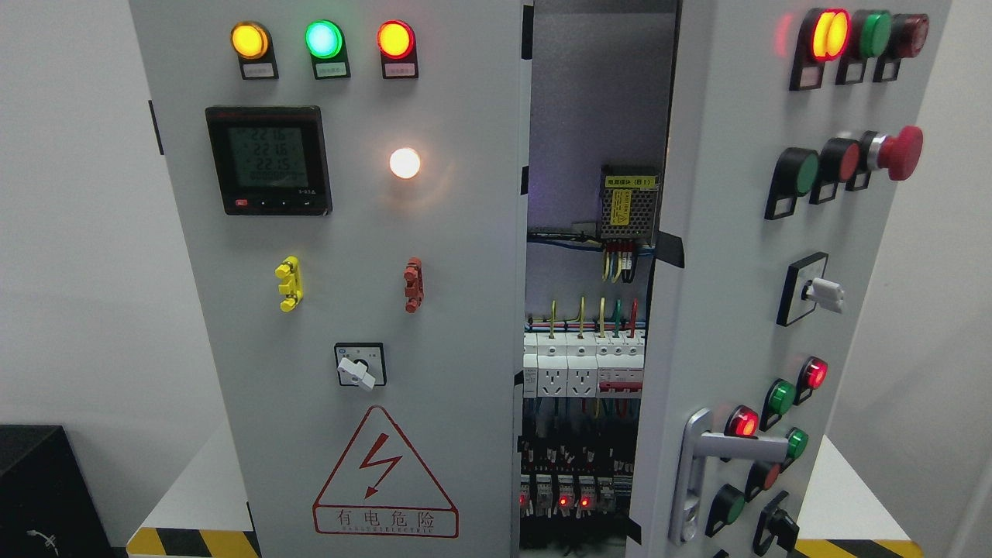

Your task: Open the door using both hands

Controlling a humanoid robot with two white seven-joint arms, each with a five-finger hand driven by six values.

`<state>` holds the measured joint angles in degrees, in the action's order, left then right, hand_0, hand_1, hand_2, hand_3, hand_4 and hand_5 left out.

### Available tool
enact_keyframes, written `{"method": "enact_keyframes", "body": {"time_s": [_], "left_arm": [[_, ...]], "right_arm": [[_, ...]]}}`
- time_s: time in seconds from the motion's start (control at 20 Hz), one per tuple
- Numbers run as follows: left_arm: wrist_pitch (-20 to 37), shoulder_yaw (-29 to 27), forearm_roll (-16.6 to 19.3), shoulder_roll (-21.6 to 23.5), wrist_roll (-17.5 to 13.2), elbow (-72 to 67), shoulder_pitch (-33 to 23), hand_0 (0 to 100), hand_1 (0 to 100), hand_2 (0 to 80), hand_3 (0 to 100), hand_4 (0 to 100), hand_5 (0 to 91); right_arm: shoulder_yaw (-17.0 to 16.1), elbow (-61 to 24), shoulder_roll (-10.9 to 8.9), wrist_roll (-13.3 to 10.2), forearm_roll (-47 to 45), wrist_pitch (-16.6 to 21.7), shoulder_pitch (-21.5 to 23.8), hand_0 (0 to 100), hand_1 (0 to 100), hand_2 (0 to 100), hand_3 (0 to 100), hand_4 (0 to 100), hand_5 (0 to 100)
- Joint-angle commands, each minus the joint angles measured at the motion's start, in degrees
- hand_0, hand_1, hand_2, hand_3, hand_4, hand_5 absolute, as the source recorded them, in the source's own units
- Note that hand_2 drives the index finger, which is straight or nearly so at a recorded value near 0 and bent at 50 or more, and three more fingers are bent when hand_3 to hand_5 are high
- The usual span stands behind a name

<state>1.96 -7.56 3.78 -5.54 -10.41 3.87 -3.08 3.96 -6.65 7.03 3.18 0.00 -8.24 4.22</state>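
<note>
Two cabinet doors are seen: the left door [349,271], closed and facing the camera, and the right door [744,294], swung outward so that its face is turned toward the right and its edge toward the camera, with its long axis upright. Three lit lamps [323,39] are counted along the top of the left door, with one meter [269,160] and one white lamp [404,163] below them, while one silver handle [697,473] is mounted low on the right door, its grip pointing right. Neither hand is seen, so no hand's state or place relative to the doors can be told; wiring and breakers [581,364] are exposed in the gap between the doors.
</note>
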Motion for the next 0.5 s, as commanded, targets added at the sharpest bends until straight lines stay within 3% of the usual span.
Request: {"method": "enact_keyframes", "body": {"time_s": [0.0, 0.45], "left_arm": [[0.0, 0.0, 0.0, 0.0, 0.0, 0.0, 0.0, 0, 0, 0.0, 0, 0, 0.0], [0.0, 0.0, 0.0, 0.0, 0.0, 0.0, 0.0, 0, 0, 0.0, 0, 0, 0.0]], "right_arm": [[0.0, 0.0, 0.01, 0.0, -0.2, 0.0, 0.0, 0, 0, 0, 0, 0, 0], [0.0, 0.0, 0.01, 0.0, -0.2, 0.0, 0.0, 0, 0, 0, 0, 0, 0]]}}
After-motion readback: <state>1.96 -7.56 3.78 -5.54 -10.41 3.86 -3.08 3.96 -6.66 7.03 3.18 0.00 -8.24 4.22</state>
